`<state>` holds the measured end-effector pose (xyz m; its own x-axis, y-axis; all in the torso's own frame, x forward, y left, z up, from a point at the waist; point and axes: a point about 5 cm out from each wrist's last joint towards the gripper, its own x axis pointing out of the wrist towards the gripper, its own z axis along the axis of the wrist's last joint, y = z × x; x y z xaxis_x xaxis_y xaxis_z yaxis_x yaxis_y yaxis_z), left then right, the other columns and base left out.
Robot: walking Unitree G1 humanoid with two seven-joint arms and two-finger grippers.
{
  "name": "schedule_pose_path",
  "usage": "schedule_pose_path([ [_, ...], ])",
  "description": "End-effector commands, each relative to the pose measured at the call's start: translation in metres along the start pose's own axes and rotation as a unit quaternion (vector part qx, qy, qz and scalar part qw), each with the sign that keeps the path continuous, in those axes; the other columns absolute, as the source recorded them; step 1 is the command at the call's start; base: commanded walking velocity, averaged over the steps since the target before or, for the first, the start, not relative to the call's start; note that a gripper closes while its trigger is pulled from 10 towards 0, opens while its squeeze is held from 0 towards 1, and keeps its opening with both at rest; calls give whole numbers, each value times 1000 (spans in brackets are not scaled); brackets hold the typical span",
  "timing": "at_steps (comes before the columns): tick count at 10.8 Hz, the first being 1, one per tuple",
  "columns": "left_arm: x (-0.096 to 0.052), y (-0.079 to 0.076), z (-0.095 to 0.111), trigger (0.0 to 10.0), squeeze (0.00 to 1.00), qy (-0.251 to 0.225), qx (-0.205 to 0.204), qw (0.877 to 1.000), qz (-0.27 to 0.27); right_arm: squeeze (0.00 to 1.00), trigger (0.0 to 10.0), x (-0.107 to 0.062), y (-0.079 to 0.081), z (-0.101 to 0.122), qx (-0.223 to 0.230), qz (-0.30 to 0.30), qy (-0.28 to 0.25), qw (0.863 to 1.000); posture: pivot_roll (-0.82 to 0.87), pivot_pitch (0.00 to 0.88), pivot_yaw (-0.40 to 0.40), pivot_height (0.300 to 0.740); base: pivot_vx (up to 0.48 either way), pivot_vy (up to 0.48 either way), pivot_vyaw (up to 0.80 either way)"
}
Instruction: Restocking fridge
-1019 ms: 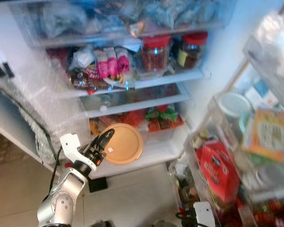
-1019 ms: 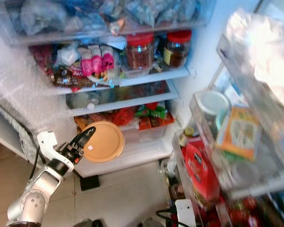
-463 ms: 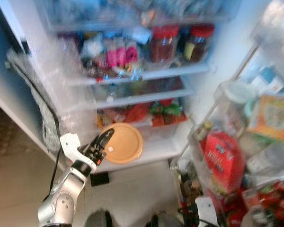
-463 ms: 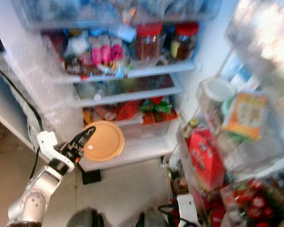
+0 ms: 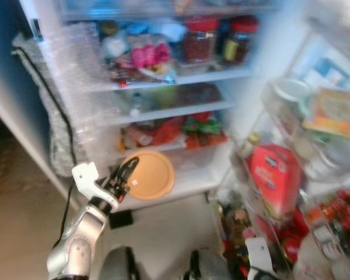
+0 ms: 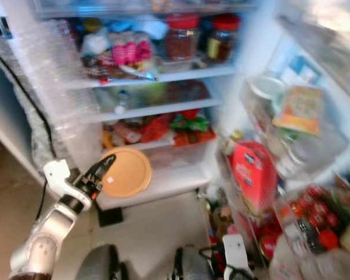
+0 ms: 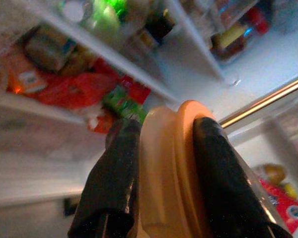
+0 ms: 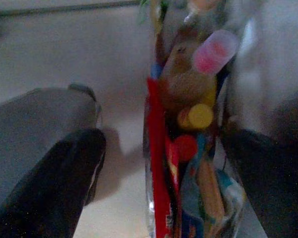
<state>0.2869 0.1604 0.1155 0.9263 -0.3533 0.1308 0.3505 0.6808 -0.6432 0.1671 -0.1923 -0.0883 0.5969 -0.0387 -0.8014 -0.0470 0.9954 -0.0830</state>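
My left gripper is shut on the rim of a round orange lidded container, held up on edge in front of the open fridge's lowest shelf. In the left wrist view the two black fingers clamp the container from both sides. My right arm hangs low by the door bins; in the right wrist view its fingers stand apart with nothing between them, above the bottles in the bottom door bin.
The fridge shelves are crowded with jars, packets and bags. The open door at right carries racks with a red carton, tubs and bottles. A bubble-wrapped fridge wall stands at left. Tiled floor lies below.
The camera has shifted and tilted down, bringing more of the door's lower bins and my feet into view. The left gripper keeps the orange container in about the same spot.
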Motion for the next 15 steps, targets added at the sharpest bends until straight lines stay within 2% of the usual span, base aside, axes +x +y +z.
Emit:
schedule_pose_path([
  [1, -8, 10, -2, 10000, 0, -1, -4, 1000, 27, 0, 10000, -3, 10, -19, 2, 18, 43, 999, -141, 173, -61, 639, 0, 0, 0],
  [9, 4, 8, -6, 10000, 0, -2, -17, 1000, 26, 0, 10000, -3, 11, -20, 5, 20, 44, 999, -142, 176, -60, 639, 0, 0, 0],
  [15, 4, 9, -6, 10000, 0, 0, -11, 1000, 28, 0, 10000, -3, 11, -20, 5, 23, 45, 999, -142, 174, -59, 639, 296, 0, 0],
])
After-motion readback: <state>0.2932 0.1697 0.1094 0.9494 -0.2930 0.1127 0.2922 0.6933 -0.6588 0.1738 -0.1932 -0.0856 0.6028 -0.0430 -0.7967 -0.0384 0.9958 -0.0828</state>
